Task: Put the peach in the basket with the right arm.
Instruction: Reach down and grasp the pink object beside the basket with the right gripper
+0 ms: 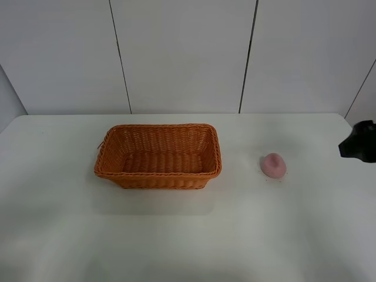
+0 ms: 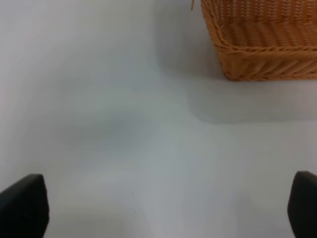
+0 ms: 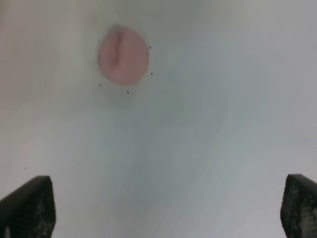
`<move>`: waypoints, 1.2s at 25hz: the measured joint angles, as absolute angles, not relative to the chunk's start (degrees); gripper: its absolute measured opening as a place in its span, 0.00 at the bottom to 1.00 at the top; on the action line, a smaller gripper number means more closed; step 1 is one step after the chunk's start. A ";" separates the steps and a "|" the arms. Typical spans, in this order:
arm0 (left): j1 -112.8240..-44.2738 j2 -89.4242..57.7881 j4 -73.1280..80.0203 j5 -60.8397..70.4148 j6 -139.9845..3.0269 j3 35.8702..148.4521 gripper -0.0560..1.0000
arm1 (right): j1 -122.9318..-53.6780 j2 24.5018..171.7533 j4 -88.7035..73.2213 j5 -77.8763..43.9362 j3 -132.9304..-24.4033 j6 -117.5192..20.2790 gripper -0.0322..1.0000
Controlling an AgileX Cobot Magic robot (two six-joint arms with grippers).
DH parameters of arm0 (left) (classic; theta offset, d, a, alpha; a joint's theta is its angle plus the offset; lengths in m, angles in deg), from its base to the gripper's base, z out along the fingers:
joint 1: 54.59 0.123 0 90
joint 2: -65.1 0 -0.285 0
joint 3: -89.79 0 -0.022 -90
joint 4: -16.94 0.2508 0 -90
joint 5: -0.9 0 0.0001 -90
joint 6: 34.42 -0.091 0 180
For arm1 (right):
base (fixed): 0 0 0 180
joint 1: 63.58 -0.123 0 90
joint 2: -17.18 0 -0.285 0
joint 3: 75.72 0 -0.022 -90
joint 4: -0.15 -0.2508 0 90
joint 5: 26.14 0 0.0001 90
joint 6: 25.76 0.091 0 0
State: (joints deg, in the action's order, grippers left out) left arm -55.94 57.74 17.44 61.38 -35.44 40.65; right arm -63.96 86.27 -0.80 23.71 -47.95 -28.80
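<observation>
**High view.** The peach (image 1: 273,165) is lying on the white table (image 1: 176,235), right of centre in the frame. It is sitting outside the basket (image 1: 158,174) and well apart from it; the basket is resting just left of centre. My right arm (image 1: 359,143) is showing only as a black part at the right edge, beyond the peach and not touching it.

**Right wrist view.** My right pincer (image 3: 168,208) is gaping wide, its two fingers (image 3: 29,206) spreading to opposite edges of the picture and gripping nothing. The peach, crease facing the camera, is lying ahead of it, apart from both fingers.

**Left wrist view.** My left pincer (image 2: 158,210) is likewise gaping wide and holding nothing, hovering over the table with a corner of the basket ahead.
</observation>
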 joint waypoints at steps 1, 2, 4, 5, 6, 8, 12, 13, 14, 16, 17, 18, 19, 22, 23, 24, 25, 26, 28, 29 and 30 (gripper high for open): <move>-55.94 57.74 17.44 61.38 -35.44 40.65 0.99 | -63.96 90.25 -0.93 23.71 -50.18 -28.80 0.71; -55.94 57.74 17.44 61.38 -35.44 40.65 0.99 | -63.96 94.81 -1.23 23.81 -52.15 -28.80 0.71; -55.94 57.74 17.44 61.38 -35.44 40.65 0.99 | -63.96 102.53 -1.98 24.45 -57.37 -28.80 0.71; -55.94 57.74 17.44 61.38 -35.44 40.65 0.99 | -63.96 106.52 -2.42 25.01 -60.16 -28.80 0.71; -55.94 57.74 17.44 61.38 -35.44 40.65 0.99 | -63.96 109.76 -2.80 25.46 -62.49 -28.80 0.71; -55.94 57.74 17.44 61.38 -35.44 40.65 0.99 | -63.96 117.10 -3.20 26.48 -68.13 -28.80 0.71; -55.94 57.74 17.44 61.38 -35.44 40.65 0.99 | -63.96 128.32 -3.41 28.74 -77.74 -28.80 0.71; -55.94 57.74 17.44 61.38 -35.44 40.65 0.99 | -63.96 130.16 -3.45 29.31 -79.42 -28.80 0.71; -55.94 57.74 17.44 61.38 -35.44 40.65 0.99 | -63.96 132.30 -3.65 29.97 -81.39 -28.80 0.71; -55.94 57.74 17.44 61.38 -35.44 40.65 0.99 | -64.18 134.78 -4.36 30.53 -83.65 -28.80 0.71; -55.94 57.74 17.44 61.38 -35.44 40.65 0.99 | -64.62 135.52 -4.51 30.66 -84.31 -28.80 0.71; -55.94 57.74 17.44 61.38 -35.44 40.65 0.99 | -65.27 136.14 -4.50 30.83 -84.83 -28.80 0.71; -55.94 57.74 17.44 61.38 -35.44 40.65 0.99 | -66.11 136.50 -4.50 30.83 -85.09 -28.80 0.71; -55.94 57.74 17.44 61.38 -35.44 40.65 0.99 | -68.70 136.61 -4.22 30.42 -85.08 -28.77 0.71; -55.94 57.74 17.44 61.38 -35.44 40.65 0.99 | -69.25 136.61 -4.16 30.05 -85.08 -28.62 0.71; -55.94 57.74 17.44 61.38 -35.44 40.65 0.99 | -69.64 136.61 -4.15 29.62 -85.08 -28.17 0.71; -55.94 57.74 17.44 61.38 -35.44 40.65 0.99 | -69.74 136.61 -4.04 29.27 -85.08 -27.66 0.71; -55.94 57.74 17.44 61.38 -35.44 40.65 0.99 | -69.74 136.61 -3.89 29.22 -85.08 -27.30 0.71; -55.94 57.74 17.44 61.38 -35.44 40.65 0.99 | -69.74 136.61 -3.40 28.68 -85.08 -26.65 0.71; -55.94 57.74 17.44 61.38 -35.44 40.65 0.99 | -69.74 136.66 -3.28 28.26 -85.08 -26.43 0.71; -55.94 57.74 17.44 61.38 -35.44 40.65 0.99 | -69.74 136.66 -3.28 27.86 -85.08 -26.38 0.71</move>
